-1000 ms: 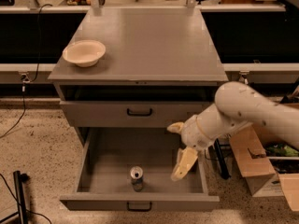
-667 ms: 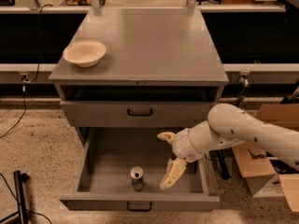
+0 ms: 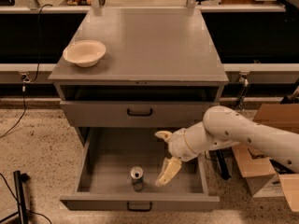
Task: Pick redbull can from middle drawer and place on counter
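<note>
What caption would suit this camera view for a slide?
Open gripper hovers over the pulled-out middle drawer beside the upright redbull can; bowl sits on counter.

Redbull can [image 3: 136, 177]: shiny metal lid, silvery body. Middle drawer [image 3: 112, 155] under can: grey metal, matt, smooth tray; sm. black handle [image 3: 140, 206] in front of can. Gripper [image 3: 165, 154] just right of can, cream fingers [image 3: 168, 171] spread, smooth plastic look; arm [image 3: 243, 136] shell glossy white. Counter [image 3: 149, 41] well behind can: smooth grey slab, slight sheen. Bowl [image 3: 84, 53] on it: matt cream. Box [image 3: 261, 167] far right of can: brown cardboard.
</note>
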